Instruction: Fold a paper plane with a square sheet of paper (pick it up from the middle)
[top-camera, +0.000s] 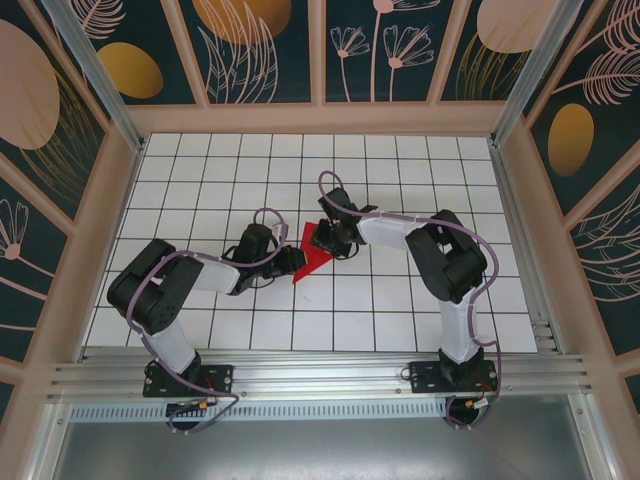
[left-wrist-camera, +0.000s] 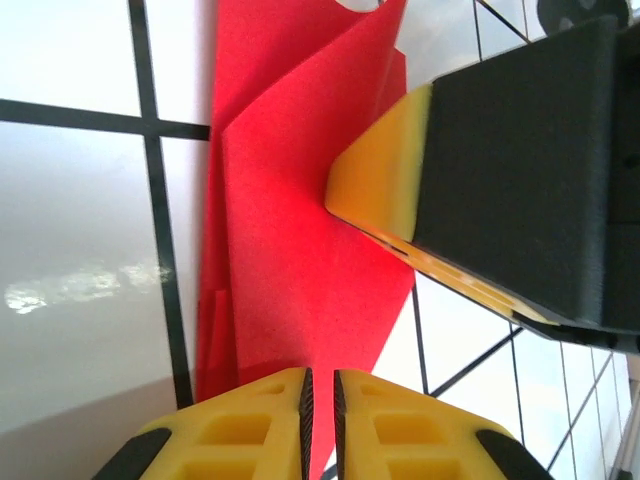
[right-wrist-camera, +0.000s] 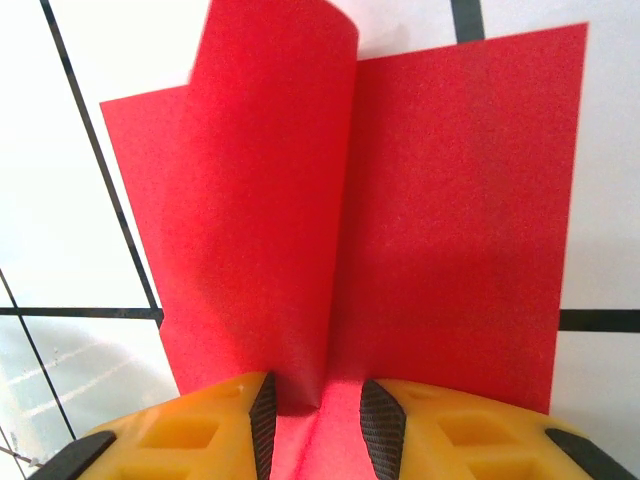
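The red sheet of paper lies near the middle of the white grid-tiled table, between the 2 arms. From above it reads as a creased wedge, its narrow tip pointing toward the near-left.

The left gripper comes at it from the left. In its own wrist view the left gripper has its 2 yellow fingers pressed almost together, with only a thin slit between the ribbed pads. The near edge of the paper runs down into that slit, but it is not pinching the sheet.

The right gripper sits at the far-right side of the wedge. One of its yellow fingers touches an upstanding fold of the paper, seen from the left wrist.

In the right wrist view the right gripper has its fingers apart, straddling the crease. The sheet lies flat on the right side, while the left half curls up off the table, its base against the left pad. I cannot tell whether the pads squeeze the fold.
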